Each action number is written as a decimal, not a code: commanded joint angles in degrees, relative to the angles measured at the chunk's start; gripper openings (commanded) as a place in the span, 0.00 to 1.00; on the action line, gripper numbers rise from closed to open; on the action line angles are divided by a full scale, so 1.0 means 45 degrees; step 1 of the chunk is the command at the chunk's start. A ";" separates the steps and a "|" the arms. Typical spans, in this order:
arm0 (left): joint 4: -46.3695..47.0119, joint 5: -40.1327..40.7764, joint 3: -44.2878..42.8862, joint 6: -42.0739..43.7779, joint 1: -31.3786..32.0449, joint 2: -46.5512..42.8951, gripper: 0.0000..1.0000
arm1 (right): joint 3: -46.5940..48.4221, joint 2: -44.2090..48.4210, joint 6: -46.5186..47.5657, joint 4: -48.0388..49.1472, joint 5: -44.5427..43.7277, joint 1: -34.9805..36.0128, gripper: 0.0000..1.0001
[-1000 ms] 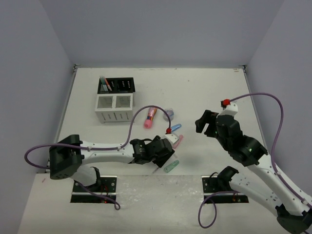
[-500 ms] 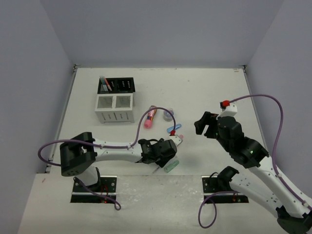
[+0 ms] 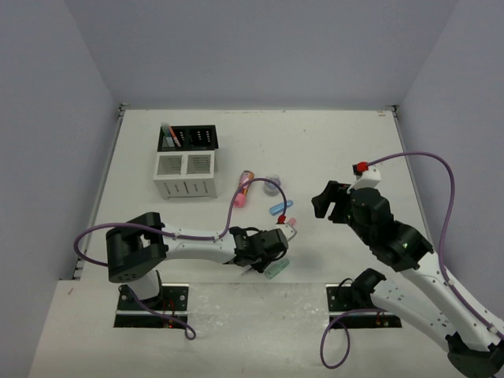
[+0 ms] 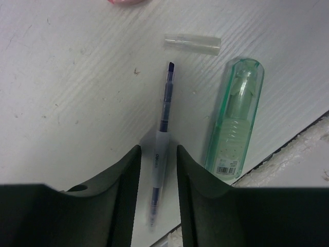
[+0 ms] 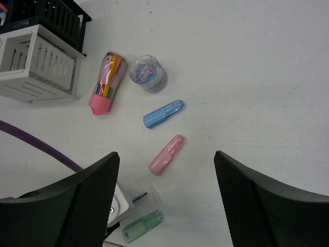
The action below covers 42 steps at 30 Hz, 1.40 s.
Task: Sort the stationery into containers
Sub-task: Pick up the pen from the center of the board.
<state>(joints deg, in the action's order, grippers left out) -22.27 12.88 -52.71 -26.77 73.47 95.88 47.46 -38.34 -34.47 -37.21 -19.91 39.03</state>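
Two fingers of my left claw (image 4: 158,154) stand narrow on either side of a thin blue-tipped pen (image 4: 163,113) lying on the white table (image 4: 77,77), with a sliver of gap on each side, so I am not yet gripping it. Just past the pen's tip lies a clear cap (image 4: 193,43), and beside the pen, near the table's edge, a green capsule (image 4: 234,118). Farther out lie a pink capsule (image 5: 167,154), a blue capsule (image 5: 163,114), a round tub of clips (image 5: 148,73) and a pink patterned tube (image 5: 108,82). Beyond them stands the white slatted box (image 5: 38,69), joined to its black rack (image 5: 51,15). My right claw (image 3: 327,203) hangs wide and empty above the table.
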 commanded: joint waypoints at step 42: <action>-0.2009 0.6193 0.1443 -0.0305 -0.2362 -1.2027 0.00 | 0.1893 -0.9232 0.1134 -0.0073 0.2594 0.2938 0.45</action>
<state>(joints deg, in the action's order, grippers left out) -30.94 38.29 -47.54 -27.85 63.00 47.78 53.45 -76.94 -29.79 -38.59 -10.36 51.44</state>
